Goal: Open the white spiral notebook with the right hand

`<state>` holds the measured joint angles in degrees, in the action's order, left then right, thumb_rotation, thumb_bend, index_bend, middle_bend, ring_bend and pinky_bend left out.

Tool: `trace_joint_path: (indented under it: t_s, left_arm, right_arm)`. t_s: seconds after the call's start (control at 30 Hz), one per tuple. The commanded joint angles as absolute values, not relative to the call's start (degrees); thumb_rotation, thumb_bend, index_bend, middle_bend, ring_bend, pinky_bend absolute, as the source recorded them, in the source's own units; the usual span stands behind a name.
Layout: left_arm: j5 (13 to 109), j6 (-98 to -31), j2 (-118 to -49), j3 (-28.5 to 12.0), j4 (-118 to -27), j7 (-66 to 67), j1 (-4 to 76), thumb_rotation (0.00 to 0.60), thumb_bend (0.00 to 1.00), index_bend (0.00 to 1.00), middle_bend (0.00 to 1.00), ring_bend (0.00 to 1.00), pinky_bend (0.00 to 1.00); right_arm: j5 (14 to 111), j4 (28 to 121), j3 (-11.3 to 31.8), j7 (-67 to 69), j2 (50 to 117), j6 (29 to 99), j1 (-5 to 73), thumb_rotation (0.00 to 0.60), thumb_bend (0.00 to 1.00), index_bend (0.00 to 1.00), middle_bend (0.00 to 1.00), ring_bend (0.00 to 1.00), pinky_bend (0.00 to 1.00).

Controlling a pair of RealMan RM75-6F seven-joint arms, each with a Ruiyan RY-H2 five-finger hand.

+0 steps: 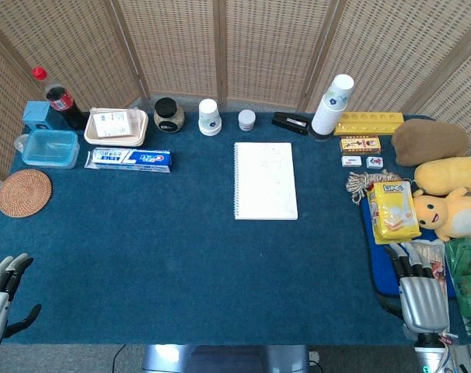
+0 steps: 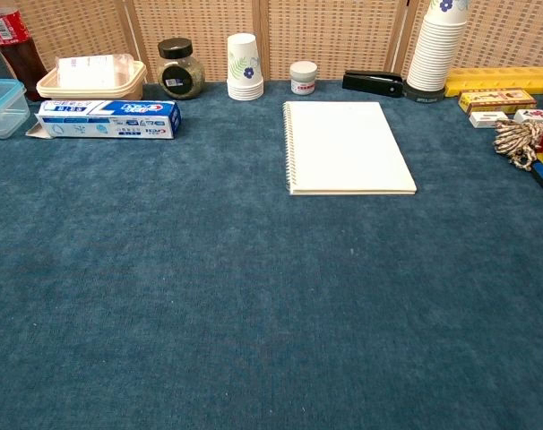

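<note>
Both my hands low at the near edge, right hand [image 1: 422, 299] and left hand [image 1: 1, 299] holding nothing, fingers apart, white spiral notebook [image 1: 265, 180] closed, flat, long side pointing away, spiral on left, far up-left of right hand

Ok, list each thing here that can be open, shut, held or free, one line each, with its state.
white spiral notebook: closed, lying flat, spiral on its left edge, untouched.
right hand: holds nothing, fingers extended, at the table's near right edge.
left hand: holds nothing, fingers apart, at the near left corner.
blue-lidded container: lid on.
dark-lidded jar: lid on.
cola bottle: red cap on.
stapler: closed.
toothpaste box: lying flat.
</note>
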<state>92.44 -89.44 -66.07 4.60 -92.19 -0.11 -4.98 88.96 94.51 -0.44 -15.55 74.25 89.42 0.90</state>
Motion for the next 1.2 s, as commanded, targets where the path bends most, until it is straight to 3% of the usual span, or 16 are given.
trace_joint_path:
  t_s: [0.03,0.33,0.67,0.83,1.2]
  left_arm:
    - [92.42,-89.16,-66.14,4.62,-92.32,-0.02,-4.81,0.6,0.27,0.17,0.1,0.05,0.0]
    - [92.92,-89.97,-65.96,4.8,-92.45,0.05,-5.03,0.6,0.27,0.17,0.1,0.05,0.0]
    - [92.92,-90.3,-65.3,4.47,-92.72,-0.18,-4.82,0.6,0.27,0.17,0.1,0.05,0.0]
    - [92.61,-89.7,-65.23,4.23,-92.88,0.05,-4.36,0.6,0.27,0.17,0.1,0.05,0.0]
    - [93.5,-89.3,-65.46,3.55,-93.71,0.96,-3.06,0.6,0.27,0.17,0.1,0.05,0.0]
  right_arm:
    - [88.96,94.35,-0.32,-15.29,74.31,89.46,0.83,0.6,0.17,0.11,0.15,0.02,0.14]
    - [90.0,94.18,0.8,-13.98,75.2,87.65,2.62,0.6,0.17,0.11,0.15,0.02,0.14]
    - [88.08,97.05,6.74,-18.35,79.64,77.51,12.09,0.6,0.17,0.09,0.14,0.02,0.14]
    - [84.25,94.46,10.43,-21.12,85.39,71.8,17.83,0.6,0.17,0.09,0.14,0.02,0.14]
    - [78.97,79.39,16.27,-23.67,99.79,67.17,27.86,0.6,0.17,0.09,0.14,0.02,0.14]
